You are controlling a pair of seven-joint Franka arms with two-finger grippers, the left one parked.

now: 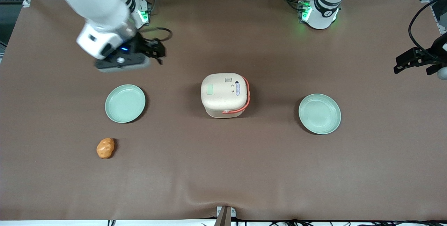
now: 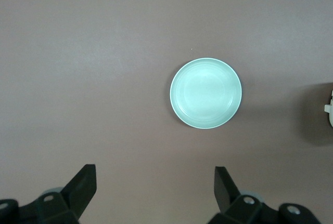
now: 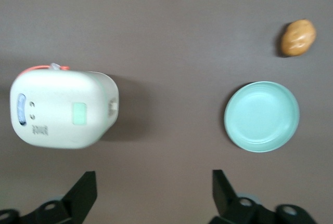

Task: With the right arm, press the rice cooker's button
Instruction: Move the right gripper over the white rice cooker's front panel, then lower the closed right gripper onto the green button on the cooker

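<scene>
The cream-white rice cooker (image 1: 224, 95) stands shut in the middle of the brown table, its coral-orange handle (image 1: 246, 96) folded down along one side. The pale mint-green button (image 1: 210, 89) sits flush in the lid; it also shows in the right wrist view (image 3: 79, 114), on the cooker (image 3: 62, 108). The right arm (image 1: 97, 6) reaches in from the working arm's end. My gripper (image 1: 155, 49) hangs high above the table, farther from the front camera than the cooker and well to its side. Its fingers (image 3: 83, 190) are wide open with nothing between them.
One mint-green plate (image 1: 125, 103) lies toward the working arm's end, with an orange bread-like lump (image 1: 105, 148) nearer the front camera. A second mint-green plate (image 1: 319, 113) lies toward the parked arm's end. A black cable (image 1: 164, 32) trails near the arm base.
</scene>
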